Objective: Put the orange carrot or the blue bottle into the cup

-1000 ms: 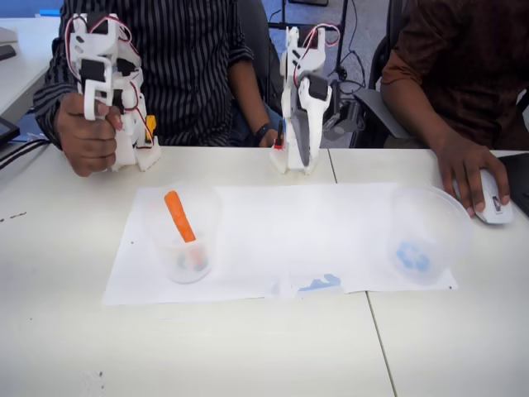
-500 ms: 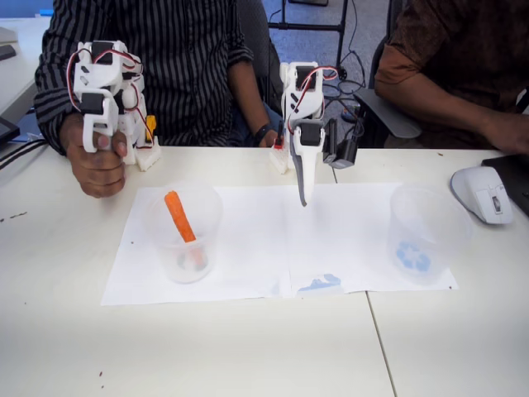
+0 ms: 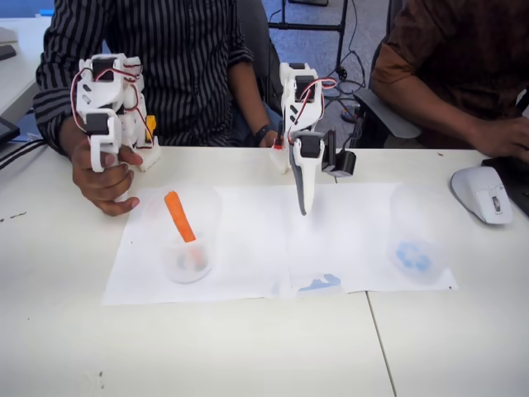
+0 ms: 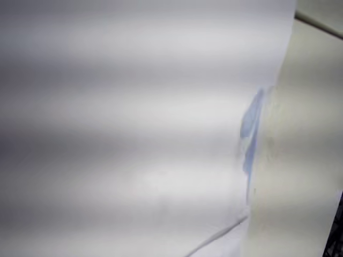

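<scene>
The orange carrot (image 3: 178, 217) leans upright inside the cup (image 3: 204, 236), a clear wide plastic cup with a pale blotch at its base, on the left part of the white paper. My gripper (image 3: 303, 207) hangs point-down above the middle of the paper, to the right of the cup and well apart from it. Its fingers look pressed together with nothing between them. The blue bottle is out of view. The blurred wrist view looks down on the paper and a blue mark (image 4: 249, 128) at its edge.
A second clear cup (image 3: 417, 236) with a blue mark at its base stands on the paper's right end. A blue mark (image 3: 321, 284) lies at the paper's front edge. A white mouse (image 3: 483, 194) rests far right. Two people sit behind the table.
My arm has unfolded from its rest pose at the back and swung forward, so the gripper now hangs over the paper. The person's hand has left the mouse.
</scene>
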